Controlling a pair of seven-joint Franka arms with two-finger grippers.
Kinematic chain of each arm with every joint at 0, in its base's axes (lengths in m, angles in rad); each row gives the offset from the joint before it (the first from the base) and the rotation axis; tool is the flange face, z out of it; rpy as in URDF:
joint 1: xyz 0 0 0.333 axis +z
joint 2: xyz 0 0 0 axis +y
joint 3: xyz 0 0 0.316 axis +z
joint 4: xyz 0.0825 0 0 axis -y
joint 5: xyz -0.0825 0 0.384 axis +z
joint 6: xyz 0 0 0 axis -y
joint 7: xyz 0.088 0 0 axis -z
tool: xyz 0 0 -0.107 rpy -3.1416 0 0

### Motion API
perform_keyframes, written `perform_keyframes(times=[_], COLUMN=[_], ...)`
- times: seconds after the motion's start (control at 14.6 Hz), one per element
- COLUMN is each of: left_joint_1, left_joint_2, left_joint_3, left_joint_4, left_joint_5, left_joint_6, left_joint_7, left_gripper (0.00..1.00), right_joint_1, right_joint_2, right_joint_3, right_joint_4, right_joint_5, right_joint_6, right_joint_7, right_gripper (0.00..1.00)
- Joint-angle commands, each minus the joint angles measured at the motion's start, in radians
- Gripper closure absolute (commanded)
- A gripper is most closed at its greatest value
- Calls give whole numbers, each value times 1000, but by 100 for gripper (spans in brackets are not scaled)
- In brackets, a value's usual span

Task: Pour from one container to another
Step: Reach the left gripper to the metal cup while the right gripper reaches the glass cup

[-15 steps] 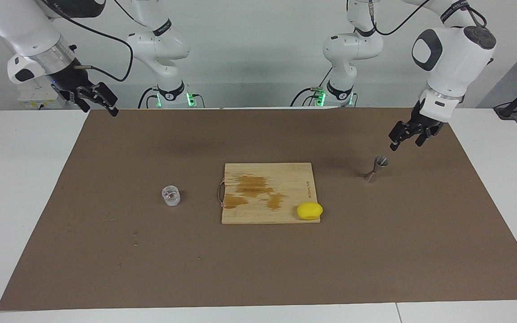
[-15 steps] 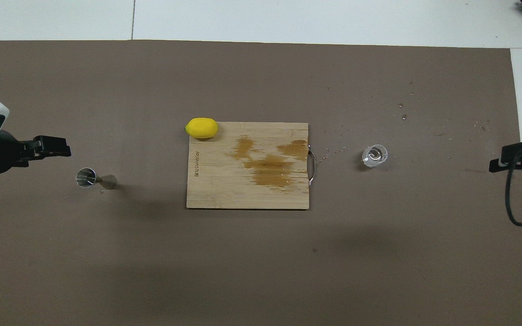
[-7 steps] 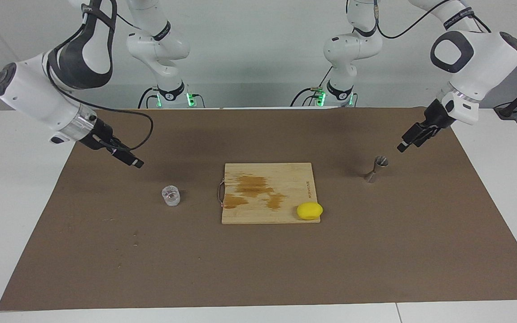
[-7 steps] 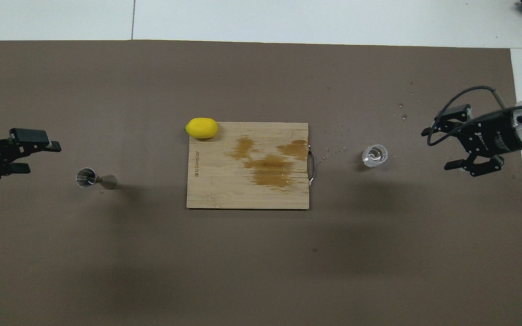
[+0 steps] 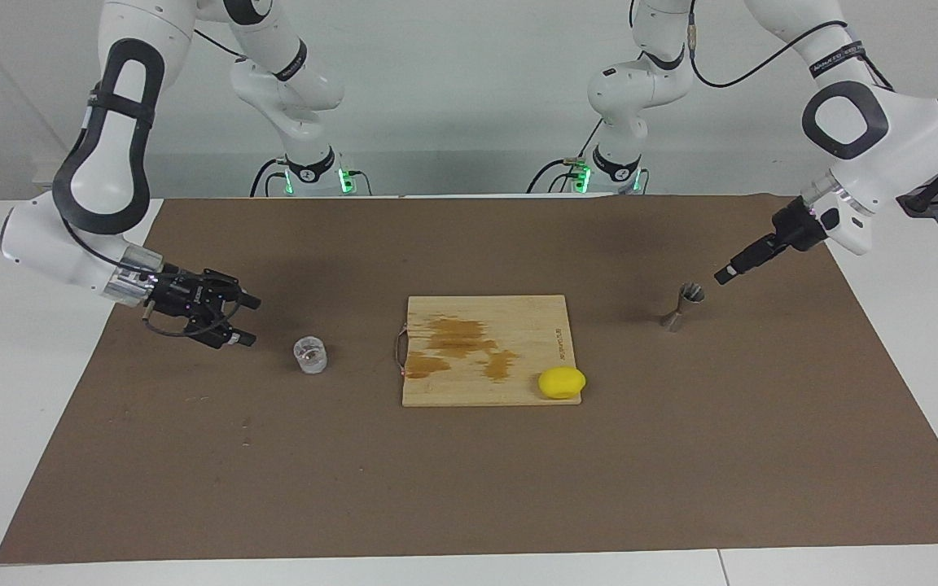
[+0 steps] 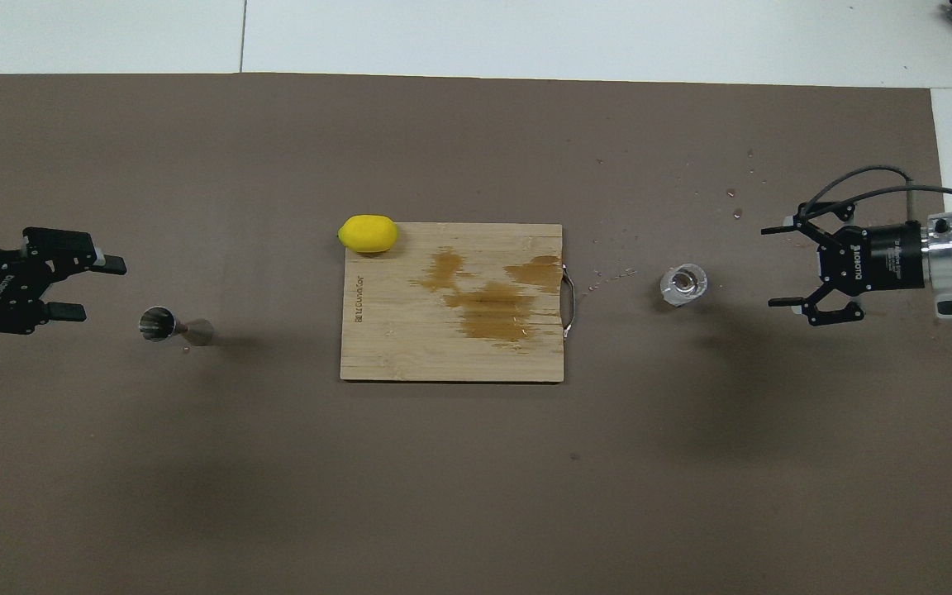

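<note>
Approaching sideways, the right claw is spread beside the glass cup toward the right arm's desk edge, for a side grasp. Left claw spread near the jigger, likely to steady it.

The surface wears a matt brown paper-like sheet. The cutting board is pale wood with darker wet-looking stains. The cup is clear glass, the jigger shiny metal. The lemon looks smooth and slightly glossy. Both arms have glossy white shells; each end effector is matt black.
</note>
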Motion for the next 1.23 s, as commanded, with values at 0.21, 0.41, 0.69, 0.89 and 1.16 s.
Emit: perform_keyframes(times=[0.21,0.41,0.69,0.89,1.16], left_joint_1=[97,136,147,190,218], left_joint_2=[127,195,224,261,290], left_joint_3=[-8,-9,-9,-9,-9], left_joint_4=[114,182,175,173,155], left_joint_5=[-89,-150,-239,-297,-392], left_joint_6=[-155,-259,-287,-415,-520], left_joint_7=[220,374,706,754,1176], left_gripper=[0,0,0,0,0], right_joint_1=[-48,-50,-40,-27,-20], right_joint_2=[113,133,132,147,161], right_joint_3=[12,12,13,18,18], right_joint_4=[-29,-69,-110,-120,-127], right_joint_5=[209,307,329,329,324], right_joint_6=[8,0,-18,-46,-45], right_joint_7=[33,38,37,38,29], right_gripper=[0,0,0,0,0])
